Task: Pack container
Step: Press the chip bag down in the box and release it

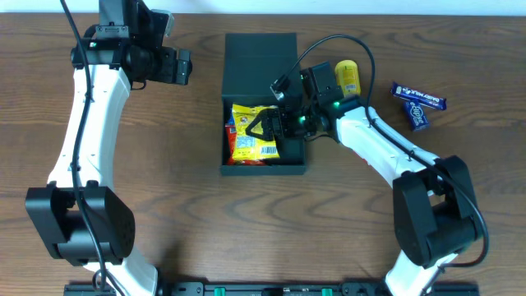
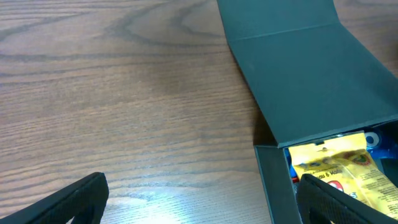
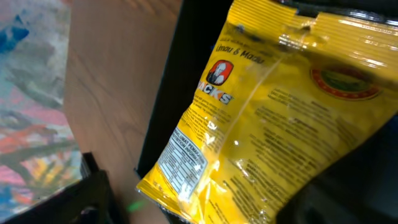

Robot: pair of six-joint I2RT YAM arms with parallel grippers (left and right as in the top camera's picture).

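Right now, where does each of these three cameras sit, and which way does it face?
Overhead: above the table, looking straight down; left arm and right arm show.
Left wrist: low on the left arm, facing the box; left fingers show.
Right wrist: on the right arm, close over the yellow bag; right fingers show.
Shared: all three see box and bag.

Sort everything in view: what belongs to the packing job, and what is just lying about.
In the job: container, open; yellow snack packet inside it; right gripper above it.
Lying about: yellow can and two blue bars right of the container, maybe next to pack; left gripper, off to the side.
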